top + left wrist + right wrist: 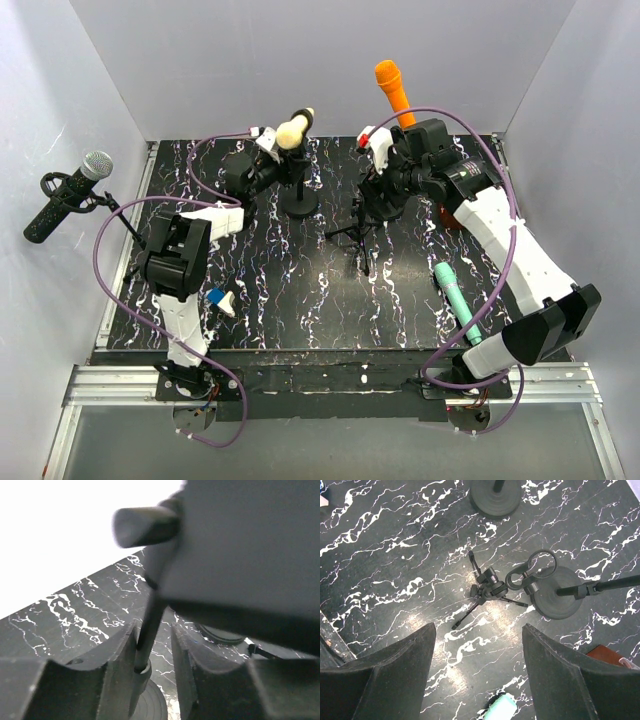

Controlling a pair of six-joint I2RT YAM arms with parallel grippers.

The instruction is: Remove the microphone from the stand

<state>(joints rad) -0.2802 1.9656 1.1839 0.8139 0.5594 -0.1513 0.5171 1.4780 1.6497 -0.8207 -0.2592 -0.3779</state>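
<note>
Bright, even lighting; focus falls off at close range in the wrist views.
Top view: diffuse overhead light, white walls (330, 60) bright, shadows on the black worktop (300, 300) soft and faint, detail sharp throughout. Left wrist view: backdrop burnt out to plain white at upper left; the left tool (154, 629), the stand pole (149, 630) between its fingers and a large dark body (245, 545) near the lens all blurred. Right wrist view: worktop sharp, pale glare patches at lower centre; the right tool (477, 628) soft-edged.

White walls (300, 60) enclose a black, seemingly marbled table (300, 300).
</note>
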